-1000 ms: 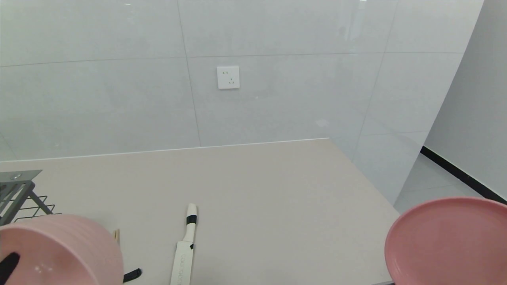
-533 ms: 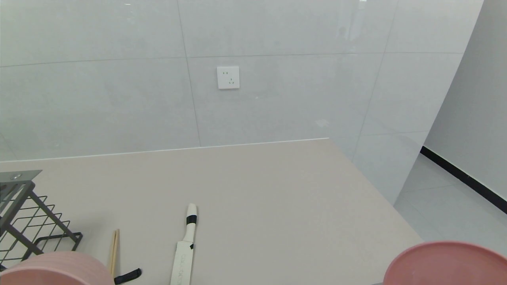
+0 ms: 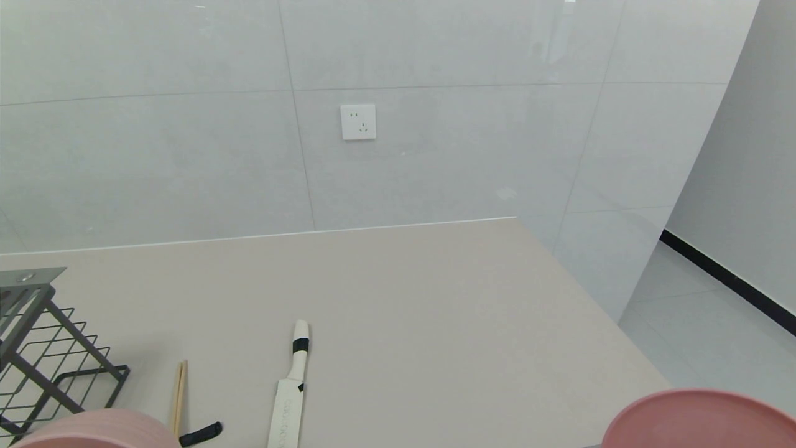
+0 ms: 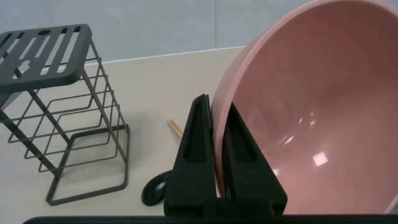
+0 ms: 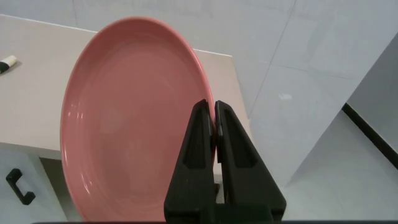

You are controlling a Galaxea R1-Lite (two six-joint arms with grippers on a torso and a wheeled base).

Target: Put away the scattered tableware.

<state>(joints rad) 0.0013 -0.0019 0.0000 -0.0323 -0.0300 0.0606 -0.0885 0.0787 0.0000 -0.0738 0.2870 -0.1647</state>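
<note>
Two pink dishes poke up at the near edge of the table [image 3: 404, 280]: a bowl [image 3: 99, 429] left of the knife [image 3: 291, 389] and a plate [image 3: 703, 420] far to its right. Chopsticks [image 3: 179, 398] lie just left of the knife, with a wire rack [image 3: 37, 361] farther left.

Left wrist view: the left gripper [image 4: 216, 109] pinches the bowl's rim.

Right wrist view: the right gripper [image 5: 211, 107] pinches the plate's rim, well apart from the knife.
</note>
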